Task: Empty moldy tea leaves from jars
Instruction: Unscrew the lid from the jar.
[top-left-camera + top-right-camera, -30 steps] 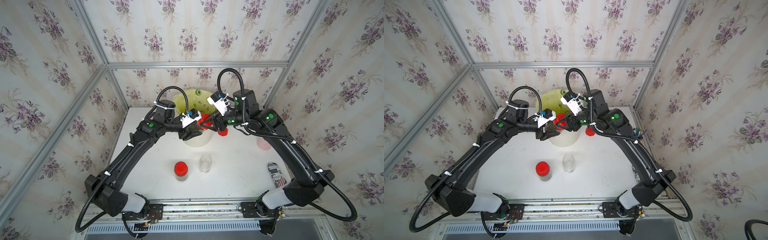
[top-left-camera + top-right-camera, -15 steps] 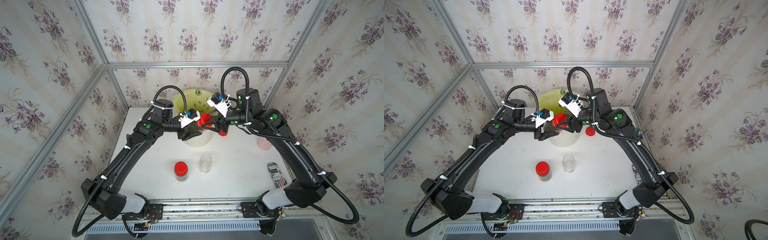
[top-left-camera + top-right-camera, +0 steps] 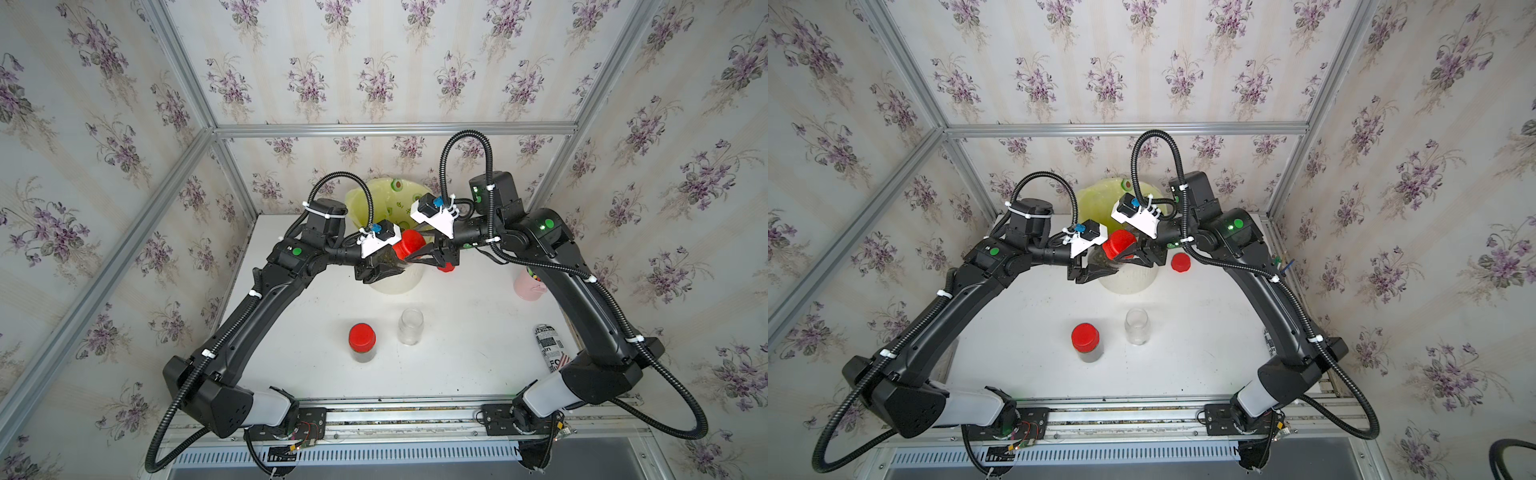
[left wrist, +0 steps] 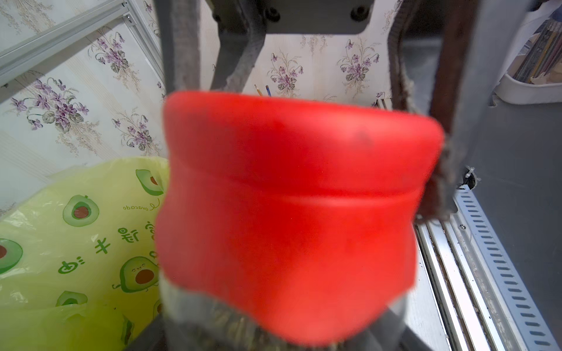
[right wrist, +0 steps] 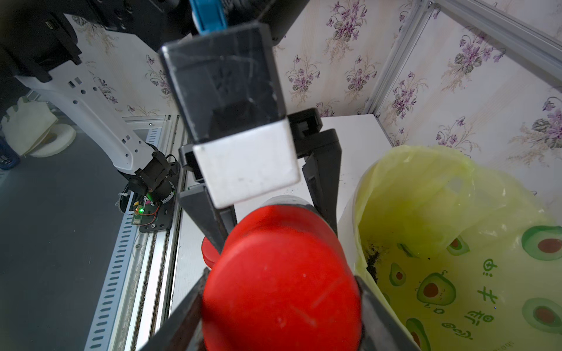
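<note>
Little has moved in the last second: left gripper [image 3: 386,270] stays clamped on the jar [image 3: 390,258] of moldy tea leaves [image 4: 234,323], tilted aloft at the near rim of the bin [image 3: 395,287], while the fingers [image 5: 188,307] of right gripper [image 5: 281,291] flank the red cap [image 3: 409,244], bite unclear; cap still on, emptying pending.

"avocado" + Chinese chars on yellow bin bag [image 4: 39,218]; "FO" on newsprint can [image 3: 549,345], rest illegible
</note>
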You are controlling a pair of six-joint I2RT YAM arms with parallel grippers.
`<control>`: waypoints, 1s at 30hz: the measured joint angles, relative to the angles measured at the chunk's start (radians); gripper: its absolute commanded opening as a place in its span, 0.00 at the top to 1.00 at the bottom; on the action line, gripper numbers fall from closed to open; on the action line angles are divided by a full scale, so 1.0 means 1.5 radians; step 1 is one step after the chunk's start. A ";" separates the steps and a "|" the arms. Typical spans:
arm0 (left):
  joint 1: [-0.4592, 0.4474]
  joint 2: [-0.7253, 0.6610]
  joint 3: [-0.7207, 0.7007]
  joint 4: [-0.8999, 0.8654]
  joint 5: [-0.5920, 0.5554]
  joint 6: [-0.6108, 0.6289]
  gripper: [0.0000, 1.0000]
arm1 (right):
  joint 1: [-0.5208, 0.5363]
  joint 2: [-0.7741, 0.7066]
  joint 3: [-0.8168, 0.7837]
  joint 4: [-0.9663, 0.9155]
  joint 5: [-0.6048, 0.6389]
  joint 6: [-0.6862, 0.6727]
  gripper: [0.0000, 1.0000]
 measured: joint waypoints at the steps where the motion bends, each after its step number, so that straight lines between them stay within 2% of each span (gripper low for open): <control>1: 0.000 0.000 0.000 -0.002 0.001 -0.003 0.27 | 0.000 0.000 0.000 0.000 0.000 -0.007 0.27; 9: 0.001 0.004 0.006 -0.004 0.003 -0.010 0.27 | 0.000 -0.025 -0.035 0.026 0.002 0.015 0.14; 15: 0.001 0.007 0.011 -0.004 -0.001 -0.011 0.27 | 0.000 -0.094 -0.127 0.110 0.030 0.124 0.08; 17: 0.001 0.007 0.012 -0.004 -0.004 -0.011 0.27 | 0.000 -0.120 -0.159 0.138 0.040 0.168 0.00; 24: 0.002 0.007 0.013 -0.004 -0.022 -0.010 0.27 | 0.013 -0.211 -0.241 0.223 0.102 0.332 0.02; 30: 0.002 0.007 0.014 -0.005 -0.030 -0.010 0.27 | 0.023 -0.219 -0.251 0.245 0.207 0.449 0.08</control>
